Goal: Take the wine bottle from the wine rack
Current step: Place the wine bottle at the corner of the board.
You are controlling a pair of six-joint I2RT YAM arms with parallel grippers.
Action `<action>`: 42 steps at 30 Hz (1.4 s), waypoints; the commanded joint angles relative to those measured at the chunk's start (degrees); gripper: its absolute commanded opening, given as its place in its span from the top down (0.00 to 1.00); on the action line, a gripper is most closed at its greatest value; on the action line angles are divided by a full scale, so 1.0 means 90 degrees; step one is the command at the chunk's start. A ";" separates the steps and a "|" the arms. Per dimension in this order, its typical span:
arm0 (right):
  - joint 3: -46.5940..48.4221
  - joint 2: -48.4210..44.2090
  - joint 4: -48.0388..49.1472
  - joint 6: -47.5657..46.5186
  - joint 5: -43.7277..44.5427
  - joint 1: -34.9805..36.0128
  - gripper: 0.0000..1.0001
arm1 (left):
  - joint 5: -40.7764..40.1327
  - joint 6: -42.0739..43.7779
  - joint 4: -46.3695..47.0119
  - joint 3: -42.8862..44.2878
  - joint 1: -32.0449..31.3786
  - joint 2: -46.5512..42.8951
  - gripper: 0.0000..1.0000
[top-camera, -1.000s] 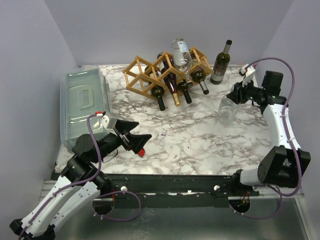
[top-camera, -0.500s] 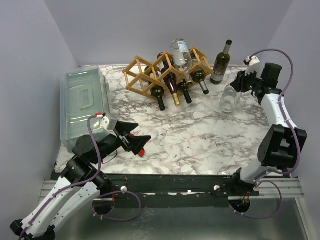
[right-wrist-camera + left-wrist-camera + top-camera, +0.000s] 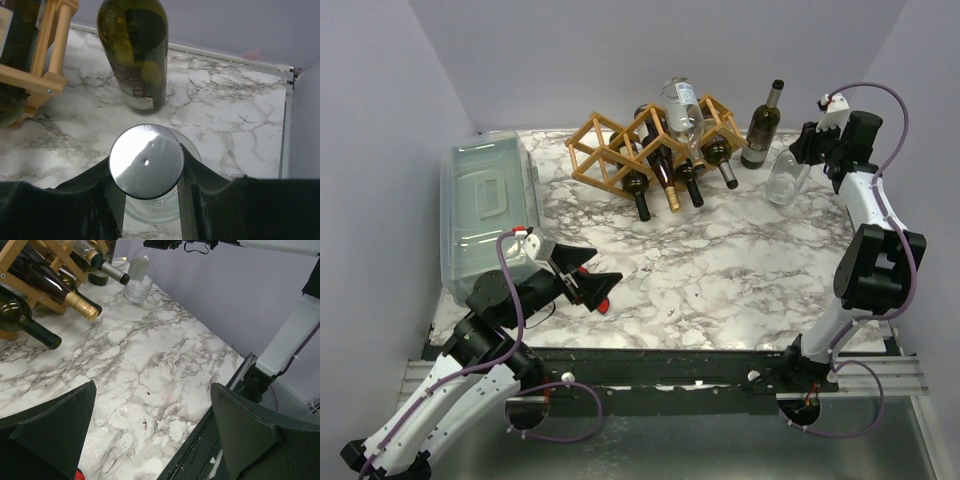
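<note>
Swinging out, the right gripper (image 3: pixel 146 165) has carried the clear bottle (image 3: pixel 783 180) from the middle of the worktop's (image 3: pixel 700 270) right side toward the far right corner. Starting near: the left gripper (image 3: pixel 153 390) hovers by the near left edge, jaws spread wide, nothing in them. We'd leave it parked; it has no part in this.

Further out, the right jaws are pinched tight on the clear bottle's capped neck, with the bottle hanging below them, leaning a little. It is well off the rack (image 3: pixel 603 150) and sits just beside the dark bottle (image 3: pixel 761 127) standing upright in that corner. We can't tell whether its base is touching the marble.

So this looks like the set-down. We want the bottle brought upright and lowered until the base sits flat, with a gap kept from the dark bottle and from the right edge. Only then should the jaws part, followed by a straight lift so a finger doesn't drag the neck over. Along the far edge the rack holds its other bottles (image 3: pixel 665 175), necks pointing toward us; we steer the retreat away from those.
</note>
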 commanded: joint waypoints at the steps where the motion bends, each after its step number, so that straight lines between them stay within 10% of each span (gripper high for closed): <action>1: 0.0804 0.0141 0.1264 0.0378 0.0354 -0.0061 1.00 | -0.0156 -0.0086 0.0013 -0.0058 0.0046 -0.0065 0.01; 42: 0.3255 0.2439 0.1710 0.1145 0.1236 0.0091 0.97 | -0.0275 -0.0061 0.0096 0.0111 0.0048 0.0392 0.01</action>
